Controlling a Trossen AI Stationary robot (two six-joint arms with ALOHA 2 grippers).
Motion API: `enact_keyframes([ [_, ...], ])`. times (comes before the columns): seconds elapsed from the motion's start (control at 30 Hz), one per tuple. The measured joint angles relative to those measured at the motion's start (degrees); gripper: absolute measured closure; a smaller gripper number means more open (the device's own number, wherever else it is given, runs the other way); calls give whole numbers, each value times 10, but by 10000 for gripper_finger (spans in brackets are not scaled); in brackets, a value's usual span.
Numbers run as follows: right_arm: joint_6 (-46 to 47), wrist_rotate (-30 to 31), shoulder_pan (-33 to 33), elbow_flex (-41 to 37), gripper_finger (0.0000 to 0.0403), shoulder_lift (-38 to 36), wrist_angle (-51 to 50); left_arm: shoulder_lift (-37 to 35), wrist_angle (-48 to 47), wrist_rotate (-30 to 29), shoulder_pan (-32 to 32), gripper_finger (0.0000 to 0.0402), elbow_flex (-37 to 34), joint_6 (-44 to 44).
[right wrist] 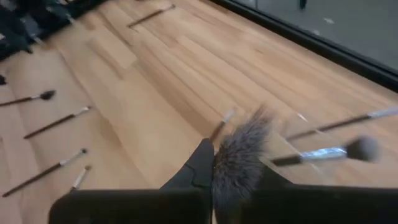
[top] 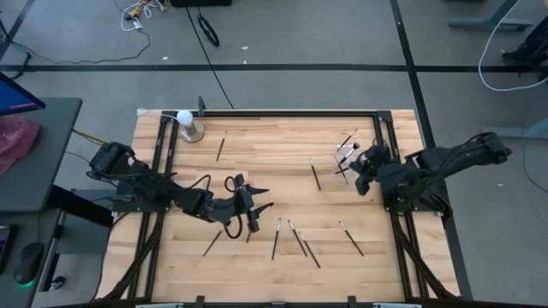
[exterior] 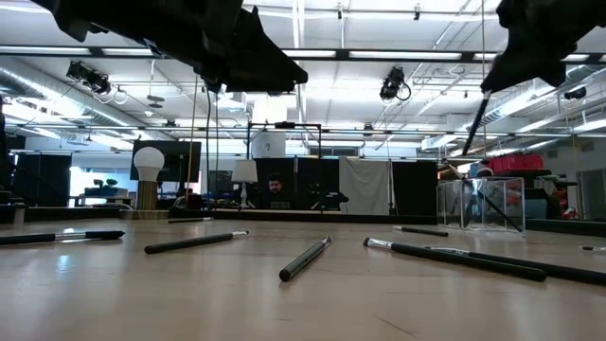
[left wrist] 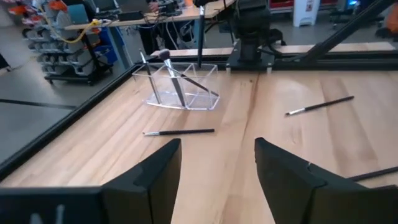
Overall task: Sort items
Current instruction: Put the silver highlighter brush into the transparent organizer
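Several thin dark makeup brushes (top: pixel 295 238) lie flat on the wooden table, most near the middle of the near edge. A clear holder (left wrist: pixel 180 87) near the table's right side has a few brushes leaning in it by their handles. My right gripper (exterior: pixel 516 66) hovers over that holder (exterior: pixel 483 204), shut on one brush (exterior: pixel 478 109). My left gripper (top: pixel 267 198) hangs open above mid-table, above and left of the lying brushes, its fingers (left wrist: pixel 155 180) pointing toward the holder. My right gripper holds a brush near its fluffy grey tuft (right wrist: pixel 239 155), which shows between the two fingers. The fingers come from above. The thin handle (left wrist: pixel 200 37) hangs below them, slightly tilted and lifted clear, with its lower end just above the clear holder.
A white ball on a metallic base (top: pixel 186 124) stands at the far left corner. Black frame rails (top: pixel 158 171) run along the table's left, right and far sides. One brush (left wrist: pixel 180 132) lies left of the holder, another (top: pixel 221 147) toward the far left.
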Motion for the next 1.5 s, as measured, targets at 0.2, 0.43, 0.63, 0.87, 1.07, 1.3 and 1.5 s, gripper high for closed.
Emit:
enact_keyframes([
  [0.2, -2, -46, -63, 71, 392, 30, -127, 0, 1, 39, 13, 195, 0, -6],
  [0.43, -67, -114, -136, 109, 391, 93, -167, 0, 1, 41, 13, 195, 0, -6],
  [0.63, -119, -150, -190, 110, 390, 143, -168, 0, 0, 41, 14, 195, 0, -6],
  [0.87, -168, -192, -231, 110, 389, 186, -164, 0, 0, 41, 13, 195, 0, -7],
  [1.07, -192, -205, -247, 110, 388, 208, -157, 0, 0, 41, 11, 195, 0, -7],
  [1.3, -218, -232, -257, 110, 388, 232, -138, 0, -1, 41, 12, 195, 0, -7],
  [1.5, -241, -266, -258, 110, 387, 276, -126, 0, -2, 41, 12, 195, 0, -7],
])
